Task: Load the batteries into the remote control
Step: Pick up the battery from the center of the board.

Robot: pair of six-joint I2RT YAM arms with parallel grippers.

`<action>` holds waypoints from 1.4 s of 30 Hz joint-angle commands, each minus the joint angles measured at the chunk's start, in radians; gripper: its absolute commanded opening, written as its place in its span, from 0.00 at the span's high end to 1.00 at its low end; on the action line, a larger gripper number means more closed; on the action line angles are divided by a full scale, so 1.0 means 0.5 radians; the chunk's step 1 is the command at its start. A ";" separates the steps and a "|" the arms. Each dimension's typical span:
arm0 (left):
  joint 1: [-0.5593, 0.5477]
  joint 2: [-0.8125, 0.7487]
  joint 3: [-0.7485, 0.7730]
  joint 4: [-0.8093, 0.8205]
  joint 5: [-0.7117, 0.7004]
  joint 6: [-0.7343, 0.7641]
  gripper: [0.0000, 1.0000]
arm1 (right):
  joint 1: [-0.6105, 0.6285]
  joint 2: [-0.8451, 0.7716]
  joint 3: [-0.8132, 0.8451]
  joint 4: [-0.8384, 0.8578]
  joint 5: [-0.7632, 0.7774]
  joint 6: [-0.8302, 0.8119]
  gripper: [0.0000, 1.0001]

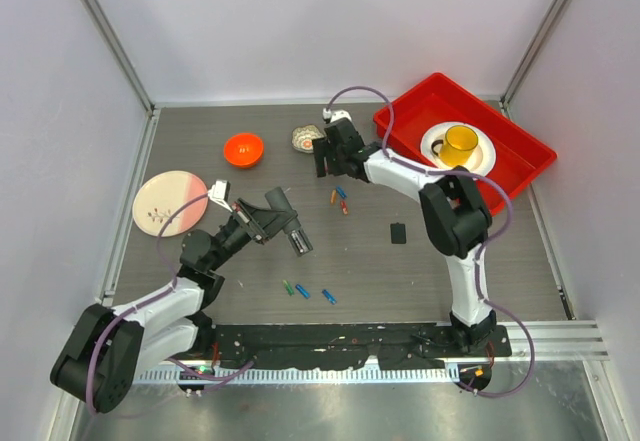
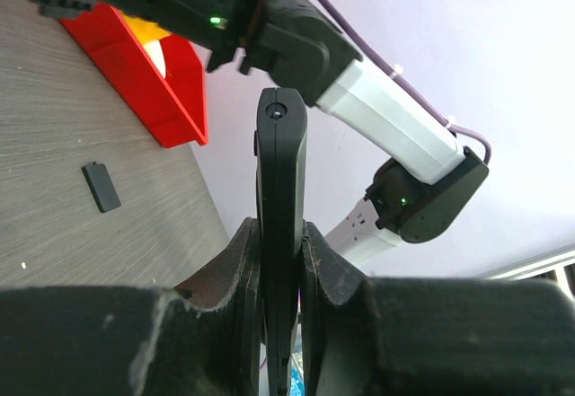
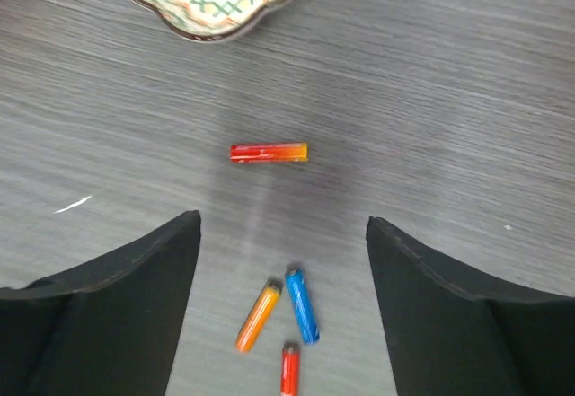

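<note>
The left fingers (image 2: 235,279) squeeze the remote (image 2: 281,189) tight. The right fingers (image 3: 117,315) hang wide open, 3 batteries (image 3: 301,306) between them on the desk (image 3: 449,100). A bump could roll them away.

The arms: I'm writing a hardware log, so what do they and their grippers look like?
The left arm and right arm are white links with black joints, each trailing a purple cable. The right gripper has broad matte-black fingers; small green lights glow on right-arm joints.

Left jaws clamped; right jaws spread.
</note>
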 commanded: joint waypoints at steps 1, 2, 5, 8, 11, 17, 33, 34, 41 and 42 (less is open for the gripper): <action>0.020 -0.035 0.027 0.004 0.060 0.043 1.00 | 0.001 0.216 0.177 0.031 0.030 0.010 0.17; 0.023 -0.029 0.030 0.004 0.069 0.046 1.00 | -0.002 0.253 0.241 0.032 0.048 0.031 0.15; 0.029 -0.035 0.021 0.007 0.088 0.043 1.00 | 0.001 0.336 0.278 0.044 0.085 0.010 0.14; 0.032 -0.047 0.003 -0.005 0.073 0.049 1.00 | -0.002 0.404 0.315 0.056 0.052 -0.009 0.14; 0.032 -0.038 -0.003 -0.005 0.063 0.052 1.00 | 0.001 0.437 0.330 0.056 0.058 -0.024 0.14; 0.029 0.017 0.012 0.004 0.057 0.055 1.00 | 0.001 0.477 0.315 0.084 0.097 -0.064 0.15; 0.029 0.091 0.024 0.056 0.076 0.043 1.00 | 0.063 0.628 0.389 0.072 0.214 -0.131 0.25; 0.032 0.088 0.024 0.059 0.073 0.043 1.00 | 0.063 0.628 0.377 0.075 0.208 -0.125 0.27; 0.029 0.118 0.027 0.084 0.079 0.046 1.00 | 0.075 0.560 0.214 0.151 0.214 -0.076 0.30; 0.029 0.125 0.030 0.087 0.085 0.043 1.00 | 0.075 0.554 0.202 0.148 0.217 -0.079 0.31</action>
